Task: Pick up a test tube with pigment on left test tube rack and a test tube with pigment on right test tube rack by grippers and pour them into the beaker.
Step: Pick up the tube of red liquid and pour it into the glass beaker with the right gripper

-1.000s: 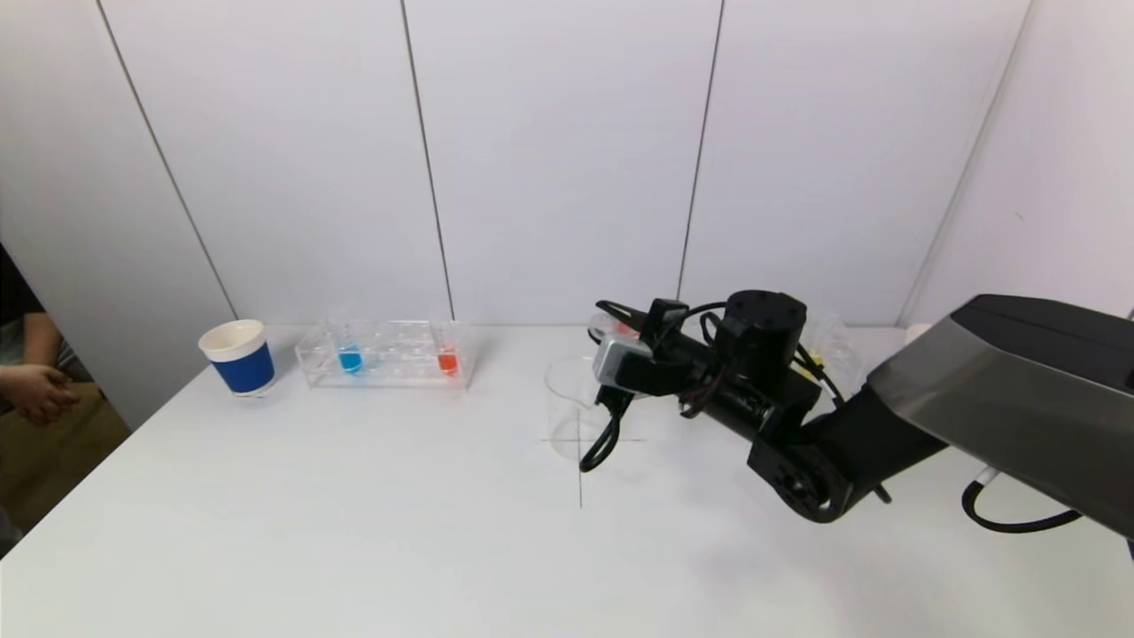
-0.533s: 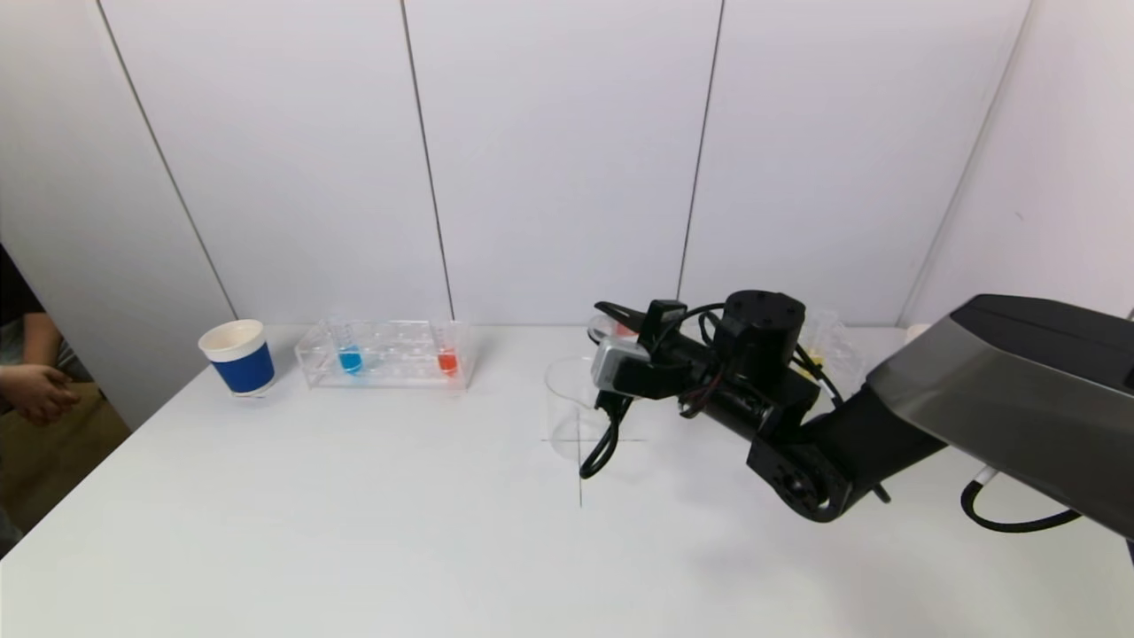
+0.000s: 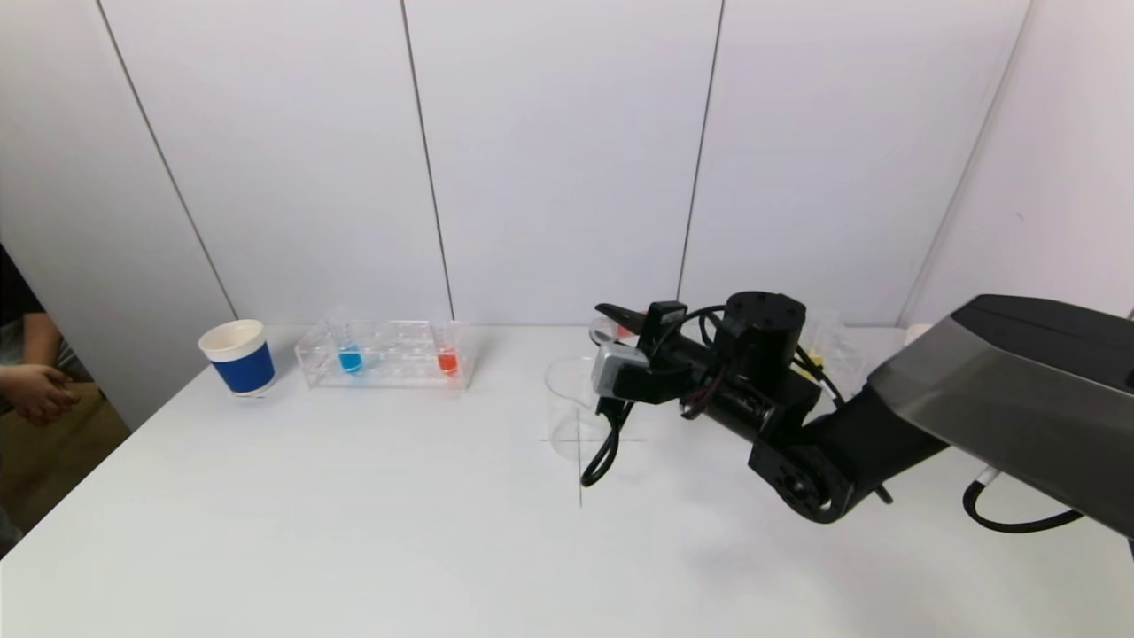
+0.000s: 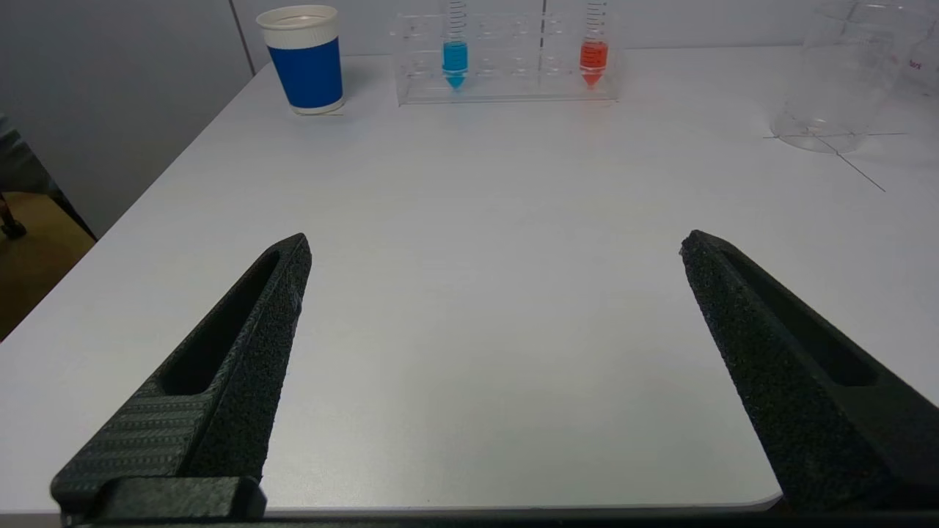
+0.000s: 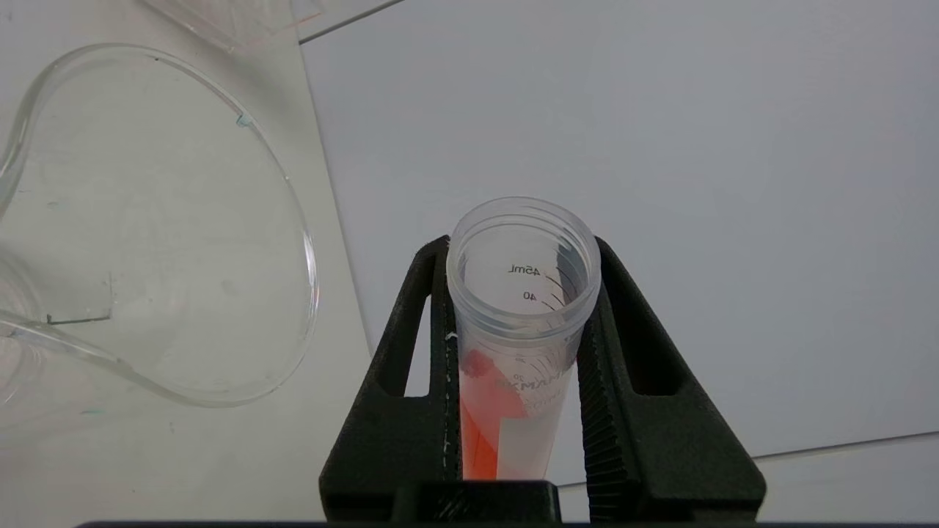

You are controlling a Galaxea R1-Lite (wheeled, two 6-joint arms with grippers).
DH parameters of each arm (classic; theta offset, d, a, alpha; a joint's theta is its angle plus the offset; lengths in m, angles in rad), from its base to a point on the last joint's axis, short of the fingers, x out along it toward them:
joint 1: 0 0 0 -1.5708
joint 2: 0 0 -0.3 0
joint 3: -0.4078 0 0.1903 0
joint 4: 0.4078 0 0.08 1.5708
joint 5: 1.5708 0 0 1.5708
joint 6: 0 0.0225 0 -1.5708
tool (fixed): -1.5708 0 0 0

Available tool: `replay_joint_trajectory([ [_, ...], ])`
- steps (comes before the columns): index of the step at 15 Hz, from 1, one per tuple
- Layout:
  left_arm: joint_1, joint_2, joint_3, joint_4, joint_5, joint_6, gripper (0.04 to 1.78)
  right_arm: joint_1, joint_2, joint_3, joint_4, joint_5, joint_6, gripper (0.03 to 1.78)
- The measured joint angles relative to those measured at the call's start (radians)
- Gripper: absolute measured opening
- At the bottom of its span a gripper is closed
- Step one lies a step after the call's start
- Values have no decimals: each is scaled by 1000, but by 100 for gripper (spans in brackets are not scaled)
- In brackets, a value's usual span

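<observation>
My right gripper point(image 3: 617, 324) is shut on a clear test tube point(image 5: 519, 323) with red pigment. The tube lies tipped over, its open mouth just beside and above the rim of the empty glass beaker point(image 3: 569, 403), and the red liquid sits along its lower wall. The left test tube rack point(image 3: 387, 355) holds a blue-pigment tube point(image 3: 350, 359) and a red-pigment tube point(image 3: 447, 361). The right test tube rack point(image 3: 831, 347) is mostly hidden behind the right arm. My left gripper point(image 4: 491, 246) hovers open over the table's near edge, with nothing between its fingers.
A blue paper cup point(image 3: 239, 356) stands left of the left rack. A person's hands point(image 3: 35, 390) rest beyond the table's left edge. Thin cross lines point(image 3: 580, 470) are drawn on the table under the beaker.
The right gripper with its tube has barely moved. Nothing else has moved.
</observation>
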Motion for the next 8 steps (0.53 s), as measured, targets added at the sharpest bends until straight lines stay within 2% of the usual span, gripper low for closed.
replay_joint_trajectory([
  [8,0,0,0,0,0,0,176,1,-8,3,3,-1,-40,51],
])
